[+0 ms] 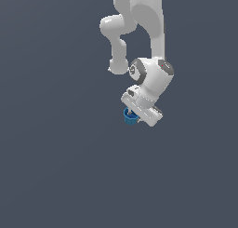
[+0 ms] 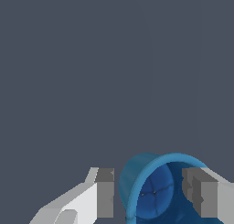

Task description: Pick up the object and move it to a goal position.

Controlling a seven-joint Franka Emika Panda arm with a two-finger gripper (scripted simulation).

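Bright-blue round cup-like object (image 2: 153, 191) with darker hollow, standing upright, between the white gripper's (image 2: 151, 195) grey pads (image 2: 105, 193), one pad inside its rim, gripper open around its wall, plain grey backdrop.

White Franka arm (image 1: 148, 31) reaches down, wrist tilted. White two-finger gripper (image 1: 135, 117) has grey pads (image 2: 105, 193) spread, one inside the small blue cup (image 2: 153, 191), one outside it; contact unclear.

Bright-blue cup (image 1: 129, 116), standing upright, hollow showing, sits between the tool's (image 2: 151, 193) fingers.
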